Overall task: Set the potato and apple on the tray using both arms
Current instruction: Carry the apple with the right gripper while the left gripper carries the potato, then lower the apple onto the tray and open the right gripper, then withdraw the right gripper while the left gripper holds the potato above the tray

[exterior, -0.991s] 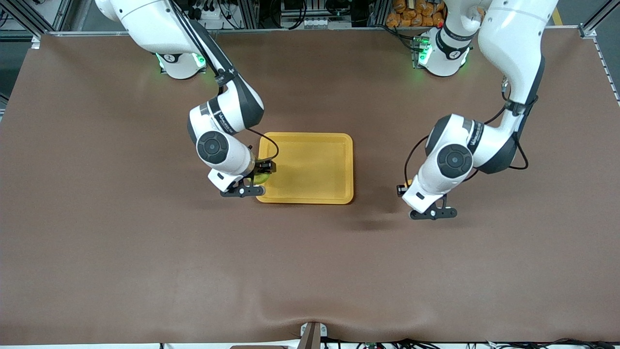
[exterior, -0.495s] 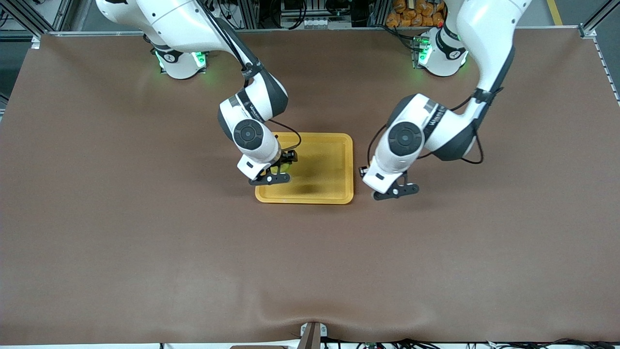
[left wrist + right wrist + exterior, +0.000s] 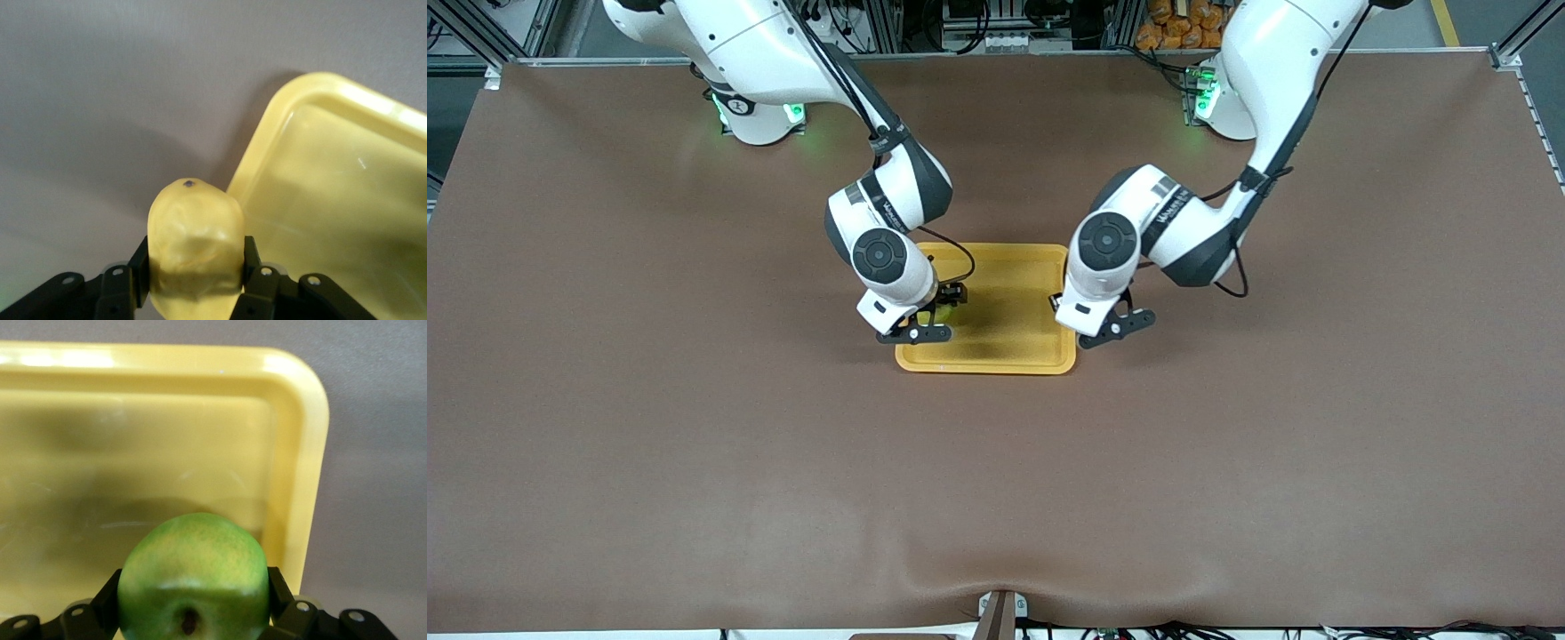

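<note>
The yellow-orange tray [image 3: 1005, 360] lies mid-table. My right gripper [image 3: 193, 593] is shut on the green apple [image 3: 195, 577], stem dimple toward the camera, and holds it above the tray floor [image 3: 133, 453] near the right arm's end. In the front view a sliver of the apple [image 3: 943, 308] shows under that wrist. My left gripper [image 3: 195, 267] is shut on the pale yellow potato [image 3: 193, 233], which hangs over the brown cloth just beside the tray's rounded corner [image 3: 267, 133]. In the front view the left hand [image 3: 1089, 307] covers the potato, over the tray's rim at the left arm's end.
A brown cloth [image 3: 996, 498] covers the whole table. Orange items [image 3: 1183, 22] are stacked off the table by the left arm's base. A small bracket [image 3: 1000, 613] sits at the table edge nearest the front camera.
The left arm has carried the potato from the open cloth to the tray's edge. The right arm has moved the apple from the tray's corner to over its floor.
</note>
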Motion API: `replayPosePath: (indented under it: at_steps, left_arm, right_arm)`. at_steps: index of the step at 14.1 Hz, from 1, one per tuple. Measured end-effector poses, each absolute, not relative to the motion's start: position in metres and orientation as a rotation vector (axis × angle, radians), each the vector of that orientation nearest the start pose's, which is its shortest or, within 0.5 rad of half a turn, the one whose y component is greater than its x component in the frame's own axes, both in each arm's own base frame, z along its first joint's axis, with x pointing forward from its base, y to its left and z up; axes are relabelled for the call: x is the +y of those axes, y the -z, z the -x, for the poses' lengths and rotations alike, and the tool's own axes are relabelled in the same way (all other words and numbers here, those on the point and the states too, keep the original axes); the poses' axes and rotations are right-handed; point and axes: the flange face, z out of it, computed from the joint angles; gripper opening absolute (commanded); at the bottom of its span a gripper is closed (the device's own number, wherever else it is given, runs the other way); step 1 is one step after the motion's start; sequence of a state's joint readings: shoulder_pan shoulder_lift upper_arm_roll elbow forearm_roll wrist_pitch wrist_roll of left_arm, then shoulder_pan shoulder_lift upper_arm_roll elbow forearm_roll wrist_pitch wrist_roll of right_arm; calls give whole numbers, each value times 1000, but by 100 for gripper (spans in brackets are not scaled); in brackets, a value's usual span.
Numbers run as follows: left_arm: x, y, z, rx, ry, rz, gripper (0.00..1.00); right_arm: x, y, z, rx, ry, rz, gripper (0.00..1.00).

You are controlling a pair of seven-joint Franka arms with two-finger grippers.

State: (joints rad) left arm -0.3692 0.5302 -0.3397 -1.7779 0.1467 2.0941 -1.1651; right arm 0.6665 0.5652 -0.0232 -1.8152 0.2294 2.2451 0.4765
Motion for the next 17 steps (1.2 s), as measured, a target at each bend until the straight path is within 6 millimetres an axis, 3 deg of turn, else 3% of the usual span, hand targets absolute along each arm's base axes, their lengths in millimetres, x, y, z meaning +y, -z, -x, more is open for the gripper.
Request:
replayPosePath:
  at_steps: [6,10,12,14,17]
  left_arm:
    - [-433,-240,-469,-690,-241,2912,0]
    - [-454,-224,-457,-634,-242,2925,0]
    - [-463,-222,-450,-588,-215,2931,0]
    - [-470,-222,-444,-534,-179,2932,0]
    - [-475,-216,-437,-432,-129,2927,0]
  right_arm:
    - [385,-218,-508,-10,-297,3066,100]
    - [364,-231,-524,50,-295,3064,100]
    - [342,-248,-541,110,-279,3051,100]
    - [310,-280,-562,189,-245,3029,100]
    - [228,-345,-595,214,-188,2988,100]
